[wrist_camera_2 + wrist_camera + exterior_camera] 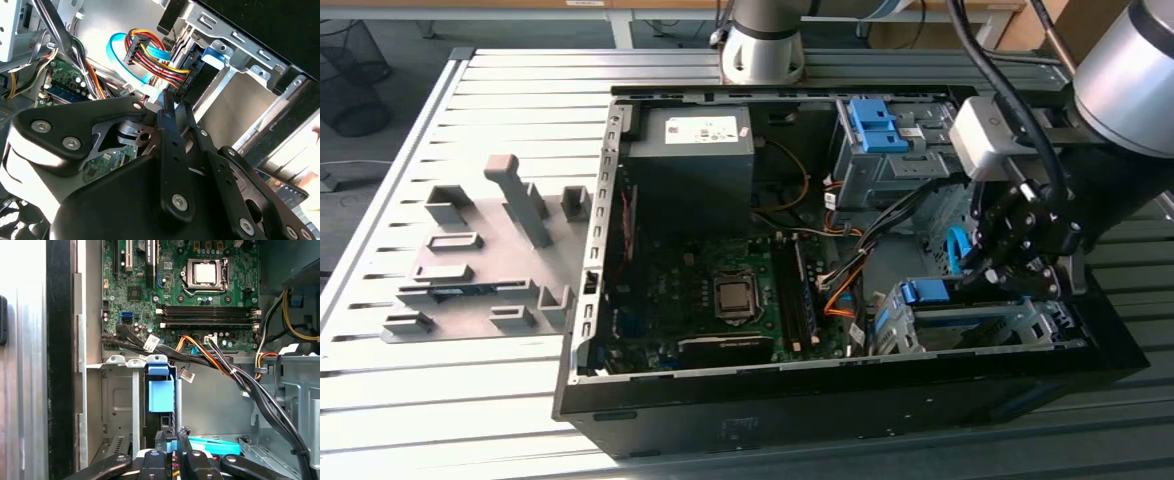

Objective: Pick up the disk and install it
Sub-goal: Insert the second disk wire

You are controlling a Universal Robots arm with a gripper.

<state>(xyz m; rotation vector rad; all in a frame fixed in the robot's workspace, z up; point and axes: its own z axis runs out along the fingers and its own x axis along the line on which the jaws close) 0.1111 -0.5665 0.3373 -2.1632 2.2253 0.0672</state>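
**Open computer case on slatted surface: disk seated in drive cage, gripper just behind it**

Item 1. The computer case [720, 395] lay on its side with the cover off, on a slatted metal surface [454, 400]. A grey moulded fixture [480, 260] sat on the surface beside the case, toward the exterior view's left edge.

Item 2. The disk [927, 292] stood on edge in a slot of the metal drive cage [974, 325]. This was at the near corner of the case on the exterior view's right. In the first wrist view its blue plastic frame [160, 390] showed between the cage walls [117, 395]. In the second wrist view the blue tab [212, 56] showed at the cage's rim.

Item 3. The gripper [1007, 270] hung inside the case over that same corner, just beside the disk. In both wrist views [174, 105] [171, 436] its fingers were drawn almost together, with a narrow gap and nothing seen between them. Whether their tips touched the disk could not be told.

Item 4. The motherboard [200, 295] filled the middle of the case floor. A bundle of coloured cables [150, 55] ran between it and the cage, and a light-blue flat cable [215, 445] was looped near the gripper.

Item 5. A grey power-supply box [694, 150] sat at the far edge of the case, and a bare blue bracket [874, 125] was in the far corner on the exterior view's right.
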